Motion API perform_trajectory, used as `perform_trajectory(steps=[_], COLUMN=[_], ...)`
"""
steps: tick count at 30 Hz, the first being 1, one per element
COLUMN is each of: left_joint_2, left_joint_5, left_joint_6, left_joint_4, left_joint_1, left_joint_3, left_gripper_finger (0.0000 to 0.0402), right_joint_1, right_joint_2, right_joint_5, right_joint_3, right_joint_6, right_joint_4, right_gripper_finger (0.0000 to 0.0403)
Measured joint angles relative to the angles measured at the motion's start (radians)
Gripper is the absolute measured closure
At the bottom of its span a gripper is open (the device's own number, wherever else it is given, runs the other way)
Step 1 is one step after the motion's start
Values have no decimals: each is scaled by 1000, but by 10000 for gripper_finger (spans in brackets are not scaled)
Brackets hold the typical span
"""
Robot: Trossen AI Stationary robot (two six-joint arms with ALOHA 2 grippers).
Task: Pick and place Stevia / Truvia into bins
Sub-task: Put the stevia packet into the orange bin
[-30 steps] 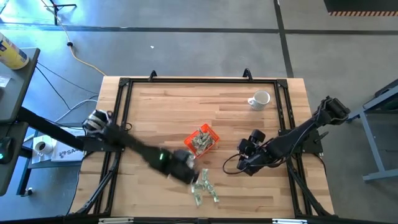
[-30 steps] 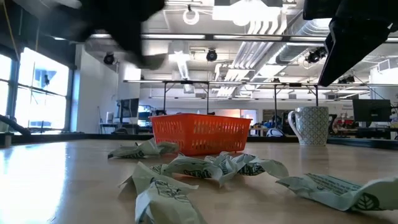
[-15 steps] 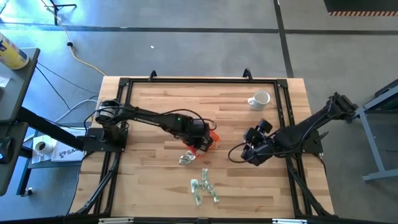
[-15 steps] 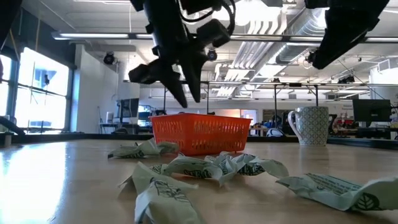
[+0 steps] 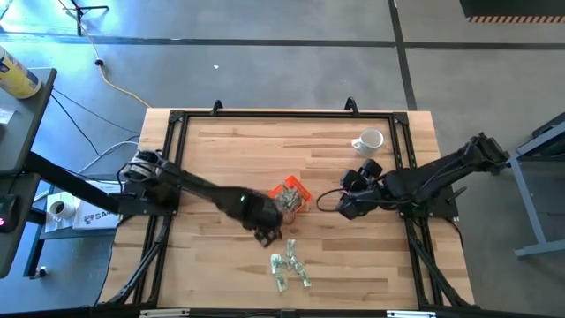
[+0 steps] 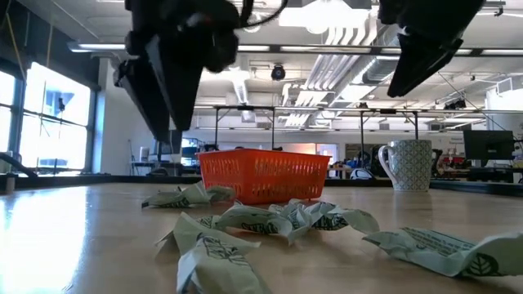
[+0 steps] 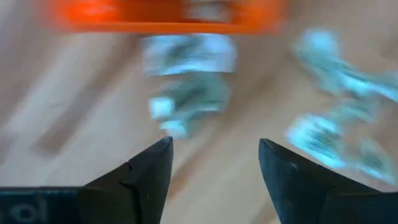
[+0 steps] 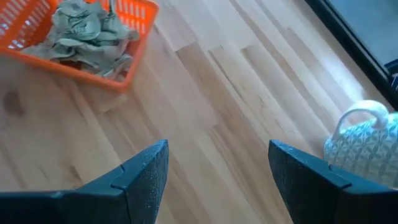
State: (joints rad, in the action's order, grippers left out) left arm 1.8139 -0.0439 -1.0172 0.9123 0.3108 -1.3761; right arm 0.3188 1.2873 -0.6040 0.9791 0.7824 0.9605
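The orange tray stands mid-table, on its base, with a heap of pale green sachets in it. More sachets lie flat and loose on the wood toward the near edge, and some just before the tray. My left gripper hovers open between the tray and the loose pile, nothing between its fingers. My right gripper hangs open to the tray's right, above the table, also empty.
A white patterned mug stands at the far right of the table. A black frame runs around the tabletop. Bare wood lies on the left half and along the far side.
My left gripper swung from the loose sachets up over the orange tray, then came back toward the near edge; it now stands open just near of the tray. My right gripper has drifted toward the far edge and a little toward the tray.
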Motion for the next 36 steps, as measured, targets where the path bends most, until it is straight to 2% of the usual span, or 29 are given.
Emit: perform_trajectory(steps=[4, 6, 10, 16, 22, 28, 36], left_joint_2=[-1, -1, 0, -2, 3, 3, 3], left_joint_5=[-39, -78, -99, -130, -125, -131, -133], left_joint_6=[148, 178, 177, 85, 93, 266, 443], left_joint_4=[-107, -155, -190, -200, -206, -207, -252], left_joint_1=[57, 77, 109, 116, 18, -109, -292], left_joint_3=[56, 88, 146, 154, 154, 155, 180], left_gripper_finger=[158, 172, 198, 237, 275, 303, 316], right_joint_1=[-40, -49, -35, -4, -5, -4, -4], right_joint_2=[0, 0, 1, 2, 2, 2, 2], right_joint_5=[40, 95, 240, 329, 354, 318, 279], right_joint_3=[0, 0, -15, -147, -224, -223, -221], right_joint_6=[-79, -109, -131, -29, 54, 74, 117], right_joint_4=[-52, -69, -130, -337, -522, -525, -533], right_gripper_finger=[137, 137, 137, 150, 180, 199, 199])
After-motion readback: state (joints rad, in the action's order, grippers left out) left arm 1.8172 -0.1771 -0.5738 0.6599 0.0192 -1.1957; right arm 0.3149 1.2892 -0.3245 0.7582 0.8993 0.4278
